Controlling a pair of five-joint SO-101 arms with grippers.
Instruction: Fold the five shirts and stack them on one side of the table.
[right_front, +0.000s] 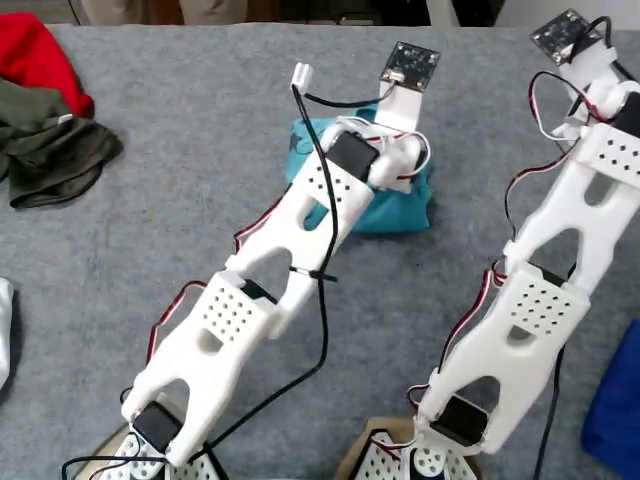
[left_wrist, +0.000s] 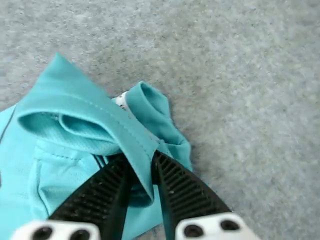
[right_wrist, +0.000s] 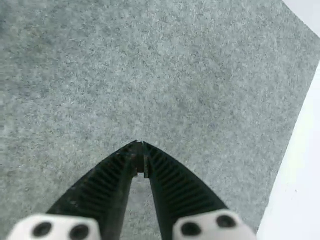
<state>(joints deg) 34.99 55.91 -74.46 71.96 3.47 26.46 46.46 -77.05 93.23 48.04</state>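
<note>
Pinching an edge of the teal shirt (left_wrist: 60, 105) at mid-table in my left gripper (left_wrist: 142, 160), I judge a fold underway, next needing that edge laid flat across, while my right gripper (right_wrist: 140, 147) hangs clenched, empty, over bare mat (right_wrist: 150, 60).

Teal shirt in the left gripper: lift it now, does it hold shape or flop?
Likely floppy: the teal shirt lies in soft folds around the left gripper, which pinches just one hemmed edge. Probably light, since the knit looks thin. It may drag rather than slide on the fuzzy grey table cover.
</note>
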